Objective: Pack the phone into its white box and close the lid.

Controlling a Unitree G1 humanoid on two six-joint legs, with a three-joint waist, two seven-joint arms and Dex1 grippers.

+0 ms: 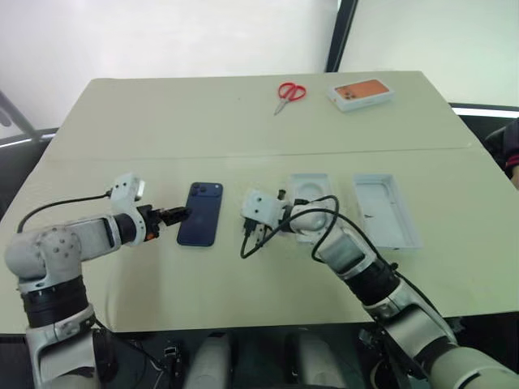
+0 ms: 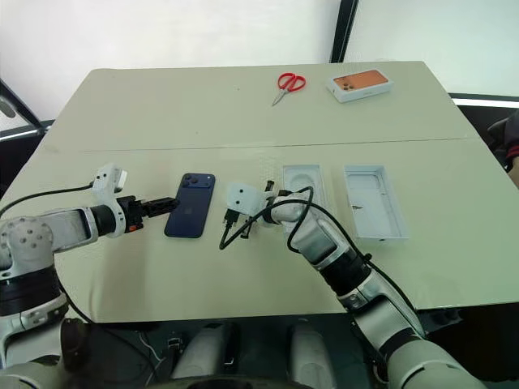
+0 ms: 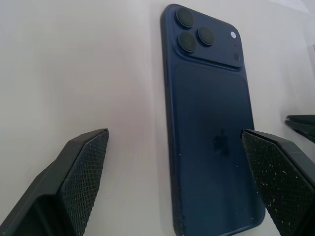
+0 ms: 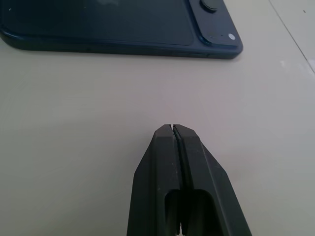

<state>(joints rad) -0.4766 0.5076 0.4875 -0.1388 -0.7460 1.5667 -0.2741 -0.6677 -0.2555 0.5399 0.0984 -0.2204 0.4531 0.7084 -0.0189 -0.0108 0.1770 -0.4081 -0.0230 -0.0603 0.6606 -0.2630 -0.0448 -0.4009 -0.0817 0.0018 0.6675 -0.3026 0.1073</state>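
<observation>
A pale beige table made of two joined tops stands before a white wall with a dark post, and at its far side lie red-handled scissors and an orange-topped white box. The phone lies back-up on the bare table, its lower end cut off in the left wrist view, with the left gripper spread wide at its left edge and the right gripper, fingers pressed together, just to its right. Right of that arm, a thin white moulded insert is partly hidden by the wrist and cable, and beside it the white box lies open; whether anything lies in it is hard to make out.
</observation>
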